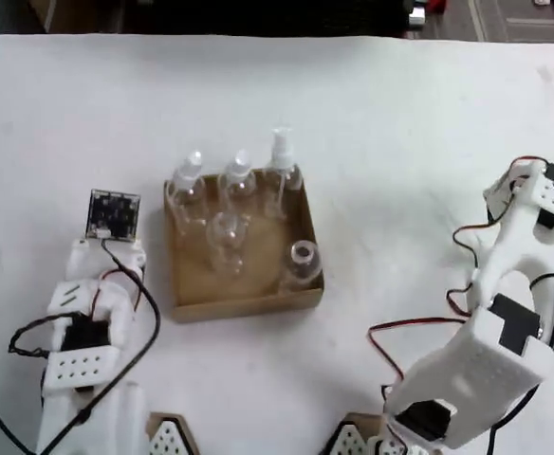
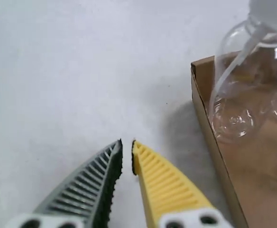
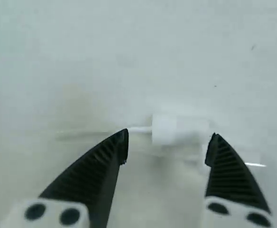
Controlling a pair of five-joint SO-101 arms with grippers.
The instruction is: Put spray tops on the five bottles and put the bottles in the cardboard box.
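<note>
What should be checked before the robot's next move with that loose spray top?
1. Loose spray top within the right end effector's opening: ok.
2. That end effector open: ok.
3. The left end effector shut, outside the cardboard box: ok.
4. Two bottles in the box lack tops: not ok.
5. Top's tube unbent: cannot tell.
</note>
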